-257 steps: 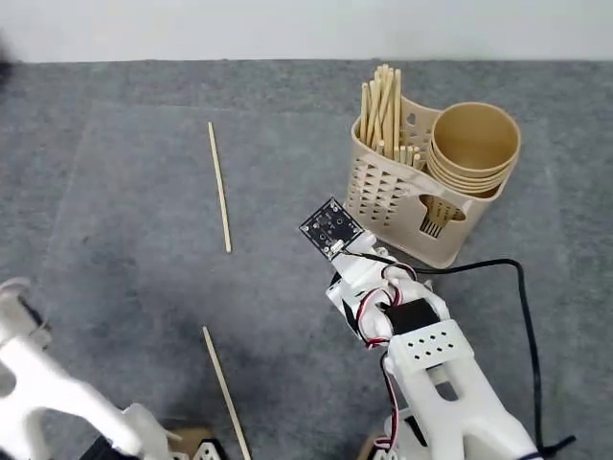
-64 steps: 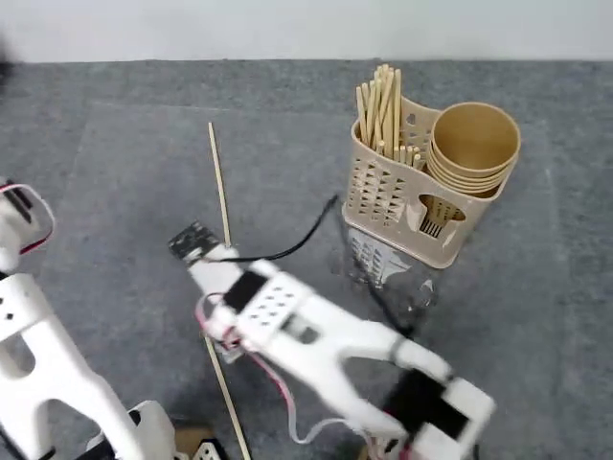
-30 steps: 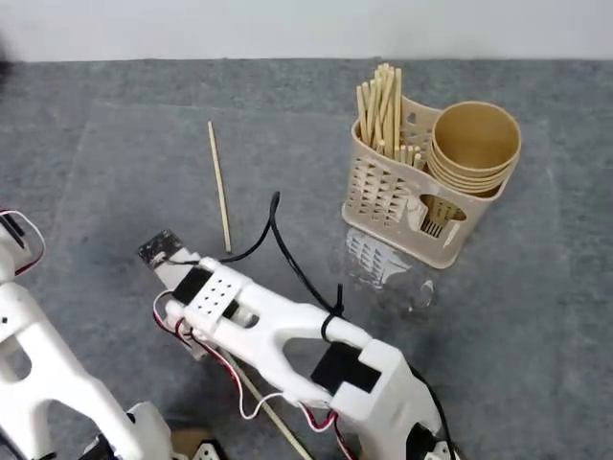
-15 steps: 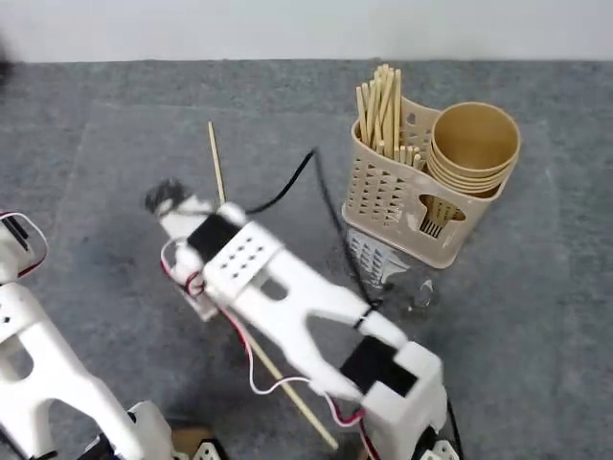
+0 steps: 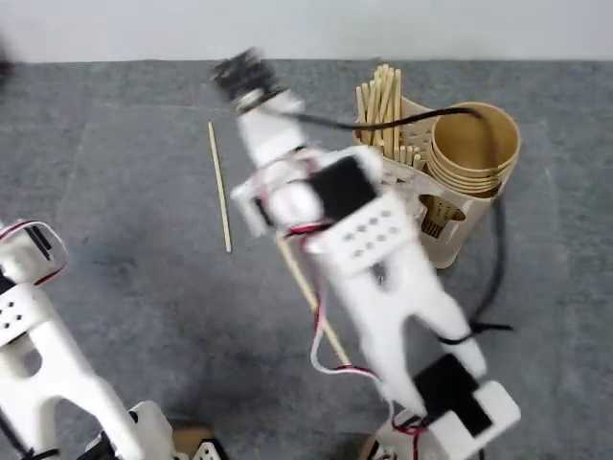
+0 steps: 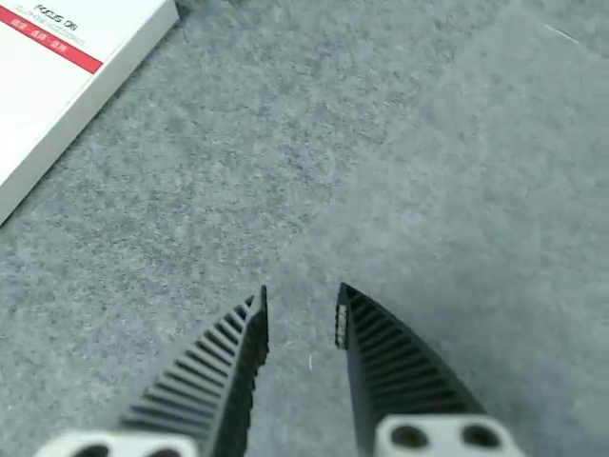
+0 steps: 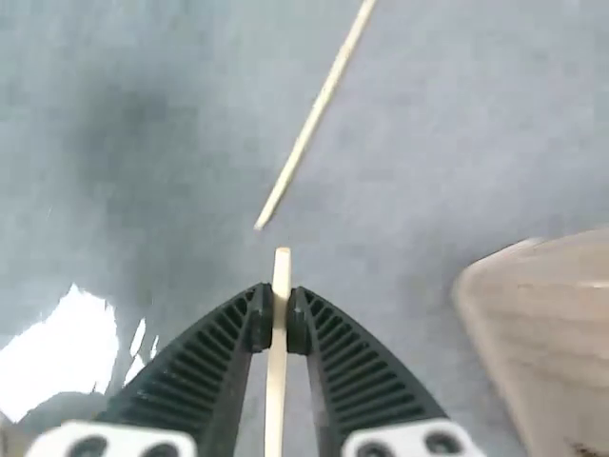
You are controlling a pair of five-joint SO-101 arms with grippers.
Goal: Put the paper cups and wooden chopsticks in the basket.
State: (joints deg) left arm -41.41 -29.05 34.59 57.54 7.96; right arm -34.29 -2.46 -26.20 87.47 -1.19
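Right wrist view | right hand (image 7: 277,303) clamped on chopstick (image 7: 282,267) | left hand (image 6: 301,303) apart, empty

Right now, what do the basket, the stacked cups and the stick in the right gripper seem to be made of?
Basket: likely beige plastic, matt, given its moulded slots. Cups: probably tan paper, matt, with thin stacked rims. Stick: apparently pale bare wood, unvarnished; grain is too fine to see.

robotics test bench, lab or workshop sort. grey felt-like covering (image 5: 134,287) spread all round basket (image 5: 450,235); plain white wall (image 5: 383,24) seen behind basket; white printed arms (image 5: 393,278) with exposed black cable (image 5: 499,251) mounted in front of basket; flat white box (image 6: 67,67) laid on same felt.
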